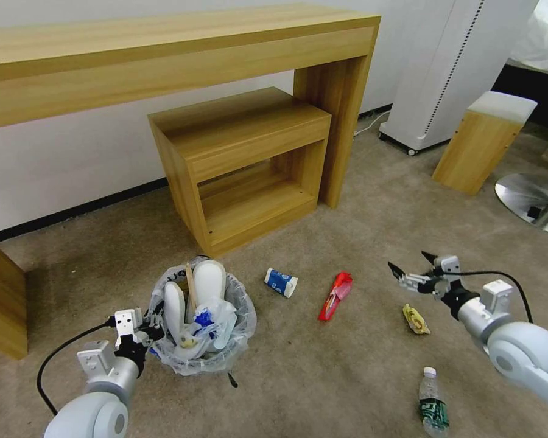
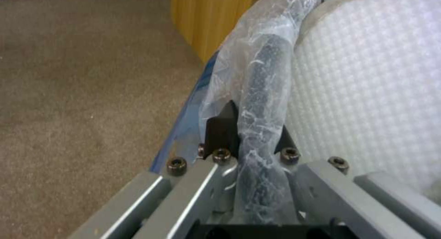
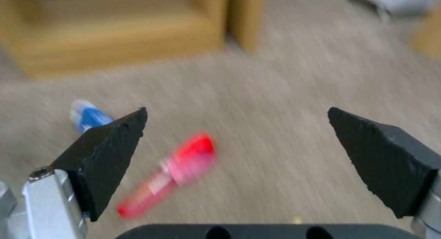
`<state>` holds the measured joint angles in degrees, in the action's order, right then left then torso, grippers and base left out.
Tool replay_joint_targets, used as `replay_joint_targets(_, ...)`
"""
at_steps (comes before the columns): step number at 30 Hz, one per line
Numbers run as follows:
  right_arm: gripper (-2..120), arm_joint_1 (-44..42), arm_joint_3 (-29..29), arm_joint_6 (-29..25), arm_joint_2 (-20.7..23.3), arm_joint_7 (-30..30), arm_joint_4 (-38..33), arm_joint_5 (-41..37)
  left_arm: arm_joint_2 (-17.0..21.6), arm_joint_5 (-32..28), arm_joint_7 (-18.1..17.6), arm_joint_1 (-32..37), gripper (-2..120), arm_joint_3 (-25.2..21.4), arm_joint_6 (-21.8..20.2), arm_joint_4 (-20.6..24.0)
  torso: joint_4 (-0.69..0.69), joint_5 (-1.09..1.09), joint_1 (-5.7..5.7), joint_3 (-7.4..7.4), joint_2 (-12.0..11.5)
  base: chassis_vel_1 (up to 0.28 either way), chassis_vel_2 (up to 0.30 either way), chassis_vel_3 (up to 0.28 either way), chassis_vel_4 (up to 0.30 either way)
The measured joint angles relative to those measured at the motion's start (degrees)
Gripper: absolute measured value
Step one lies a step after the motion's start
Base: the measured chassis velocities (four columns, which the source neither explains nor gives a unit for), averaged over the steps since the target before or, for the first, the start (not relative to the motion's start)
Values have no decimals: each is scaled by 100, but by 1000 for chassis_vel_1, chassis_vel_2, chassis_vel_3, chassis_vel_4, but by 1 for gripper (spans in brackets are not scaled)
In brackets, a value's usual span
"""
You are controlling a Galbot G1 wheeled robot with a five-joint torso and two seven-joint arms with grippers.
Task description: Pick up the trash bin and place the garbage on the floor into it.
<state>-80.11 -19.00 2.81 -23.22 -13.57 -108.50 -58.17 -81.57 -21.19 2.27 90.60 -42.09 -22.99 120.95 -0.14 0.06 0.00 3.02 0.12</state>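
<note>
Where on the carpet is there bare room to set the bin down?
Bare carpet lies between the bag-lined black trash bin, held at its rim by the left gripper, and the green plastic bottle. It is crowded further right: blue-white carton, red wrapper and yellow wrapper lie near the open right gripper.

Beige carpet underfoot. Long wooden bench against the white wall, with a smaller open wooden cabinet tucked under its right end. Farther right, a white appliance, a white-topped wooden stool, a round metal base.
</note>
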Motion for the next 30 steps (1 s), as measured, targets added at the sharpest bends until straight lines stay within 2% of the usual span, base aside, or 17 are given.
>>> replay_joint_targets(3, 99, -446, -384, 810, 37, -738, -264, -497, 39, -4, 0, -18, 2, -3, 39, -63, 1, -4, 0, 0, 0, 0, 0, 0, 0)
replay_joint_targets(8, 99, -766, -498, 1323, -42, -1243, -295, -798, 67, -27, 1, -58, 2, -5, 60, -105, 0, -1, 0, 0, 0, 0, 0, 0, 0)
replay_joint_targets(11, 100, -967, -522, 1906, -240, -1573, -327, -1057, 74, -37, 0, -107, 2, 1, 75, -173, 0, -1, 0, 0, 0, 0, 0, 0, 0)
replay_joint_targets(12, 100, -967, -522, 1906, -240, -1573, -327, -1057, 74, -37, 0, -107, 2, 1, 75, -173, 0, -1, 0, 0, 0, 0, 0, 0, 0)
replay_joint_targets(19, 100, -734, 105, 2651, -619, -1799, 62, -1222, 72, -59, -2, -154, 2, 9, 113, -271, 1, -2, 0, 0, 0, 0, 0, 0, 0)
replay_joint_targets(24, 100, -596, 501, 2714, -1045, -1877, 447, -1122, 68, -97, -15, -158, 2, -28, 114, -272, 1, -1, 0, 0, 0, 0, 0, 0, 0)
replay_joint_targets(30, 100, -762, 381, 2676, -1434, -1944, 624, -899, 49, -96, -18, -138, 2, -40, 140, -296, 0, -2, 0, 0, 0, 0, 0, 0, 0)
